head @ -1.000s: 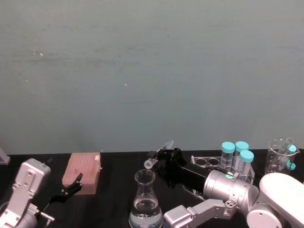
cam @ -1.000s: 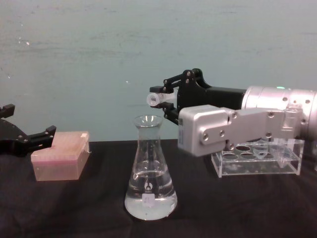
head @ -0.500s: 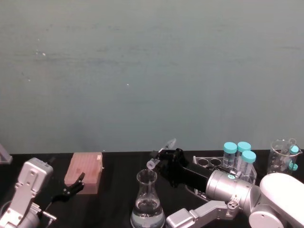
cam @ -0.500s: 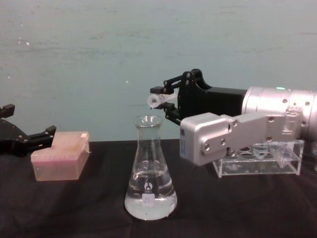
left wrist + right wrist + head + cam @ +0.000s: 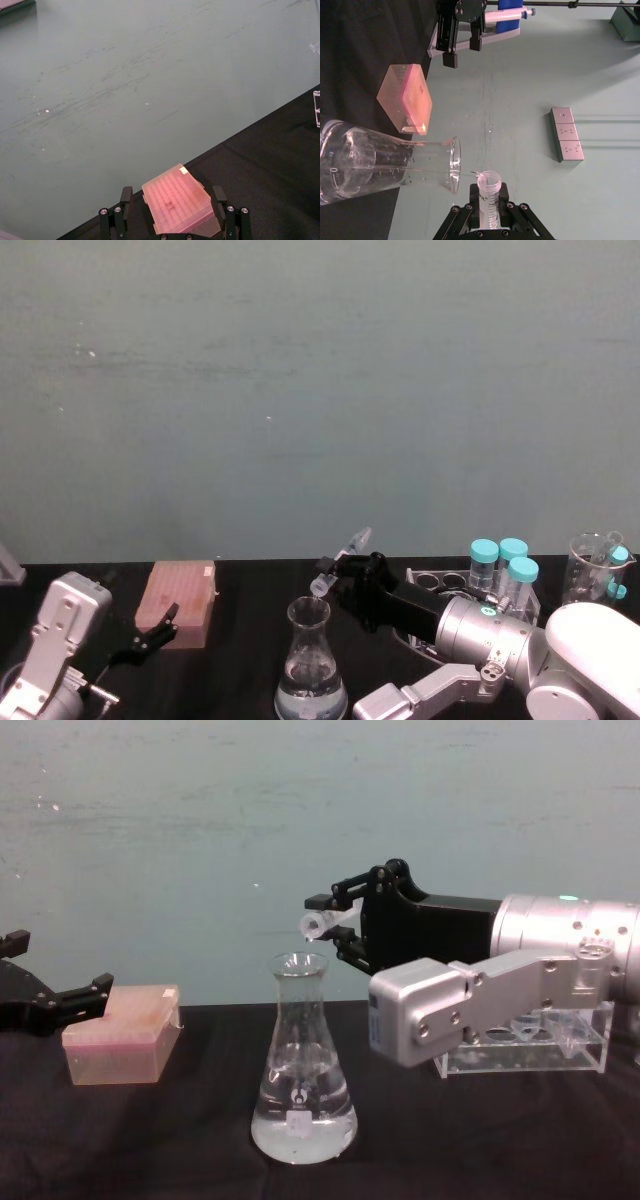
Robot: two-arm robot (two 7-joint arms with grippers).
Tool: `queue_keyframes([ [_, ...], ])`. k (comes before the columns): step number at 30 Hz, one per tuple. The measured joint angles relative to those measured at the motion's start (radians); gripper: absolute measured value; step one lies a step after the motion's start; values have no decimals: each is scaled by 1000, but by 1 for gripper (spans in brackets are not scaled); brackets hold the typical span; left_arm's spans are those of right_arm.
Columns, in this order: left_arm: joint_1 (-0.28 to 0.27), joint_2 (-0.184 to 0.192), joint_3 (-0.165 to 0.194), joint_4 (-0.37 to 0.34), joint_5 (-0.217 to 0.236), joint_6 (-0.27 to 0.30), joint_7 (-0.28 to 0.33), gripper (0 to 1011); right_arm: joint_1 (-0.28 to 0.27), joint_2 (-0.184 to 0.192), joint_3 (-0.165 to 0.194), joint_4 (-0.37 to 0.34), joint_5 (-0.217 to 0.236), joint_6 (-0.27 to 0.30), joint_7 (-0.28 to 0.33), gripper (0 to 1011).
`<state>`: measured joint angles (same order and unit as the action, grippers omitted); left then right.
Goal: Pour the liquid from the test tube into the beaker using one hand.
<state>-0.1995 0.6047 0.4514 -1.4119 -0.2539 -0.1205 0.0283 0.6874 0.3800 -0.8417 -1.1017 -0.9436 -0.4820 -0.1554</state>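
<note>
Rotation at the right wrist has gone on over the past second: the silver link (image 5: pixel 455 1008) below the right pincer (image 5: pixel 337 923) has swung round. The test tube (image 5: pixel 320 924) clenched between its fingers has dipped, so its whitish mouth now sits lower than its closed end, where before it lay nearer level. The pincer itself has hardly shifted sideways. The beaker (image 5: pixel 303 1070) stands where it did on the black surface (image 5: pixel 180 1140), directly below the pincer's tips, its flared rim just under the tube's mouth with a small gap between them. From the right wrist, the test tube (image 5: pixel 489 192) points past the fingertips and its open mouth lies just beside the rim of the beaker (image 5: pixel 385 165), apart from it. Clear liquid (image 5: pixel 303 1125) already lies in the wide base of the beaker. Whether any is leaving the tube at this instant cannot be told, since it is colourless. The steeper tilt suggests the pour is under way or about to start, and more rotation with the mouth kept over the narrow neck seems to be what is left. The mouth looks near the rim's edge, so a stream could miss. The left pincer (image 5: pixel 57 982) hangs released well off on the beaker's far side from the working pincer, next to a pink box (image 5: pixel 122 1032), holding nothing. A clear rack (image 5: pixel 530 1045) stands behind the working arm.
</note>
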Motion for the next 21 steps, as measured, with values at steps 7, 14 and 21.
queue_keyframes([
  [7,0,0,0,0,0,0,0,1000,11,1,-12,8,-19,7,-20,204],
  [14,0,0,0,0,0,0,0,1000,20,0,-20,16,-32,10,-35,204],
  [21,0,0,0,0,0,0,0,1000,29,-1,-34,21,-49,13,-51,204],
])
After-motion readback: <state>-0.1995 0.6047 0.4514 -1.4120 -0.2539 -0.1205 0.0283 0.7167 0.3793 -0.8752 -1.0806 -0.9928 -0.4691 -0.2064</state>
